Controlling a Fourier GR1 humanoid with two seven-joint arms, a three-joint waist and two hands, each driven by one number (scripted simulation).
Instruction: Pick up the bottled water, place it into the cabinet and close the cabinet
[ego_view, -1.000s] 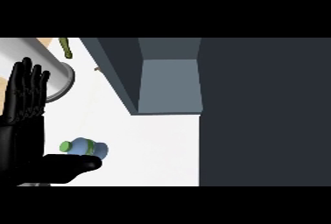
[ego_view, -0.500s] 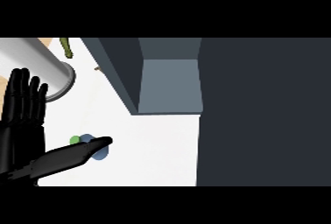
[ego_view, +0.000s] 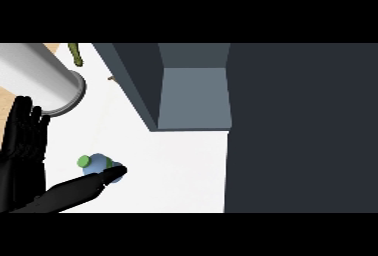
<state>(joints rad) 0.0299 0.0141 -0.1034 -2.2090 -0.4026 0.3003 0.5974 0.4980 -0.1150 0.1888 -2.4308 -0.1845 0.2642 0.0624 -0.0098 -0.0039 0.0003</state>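
The bottled water (ego_view: 96, 164), pale blue with a green cap, lies on the white counter at the lower left. My left thumb (ego_view: 74, 192) comes in from the lower left edge. Its tip lies over the near side of the bottle and hides part of it, and the hand is open. At the left edge my left hand (ego_view: 25, 145) rests open with its fingers up and its thumb over the bottle. The dark grey cabinet (ego_view: 190, 96) stands open at the top middle, with nothing showing inside.
A wide dark panel (ego_view: 299, 130) fills the right side of the view. A grey cylinder (ego_view: 40, 75) lies at the upper left, close above my left hand. A small green thing (ego_view: 76, 53) sits beyond it. White counter (ego_view: 173, 170) lies between the bottle and the panel.
My left hand has moved down in view, with its thumb over the bottle. The rest of the scene has stayed in place in view, the grey cylinder too.
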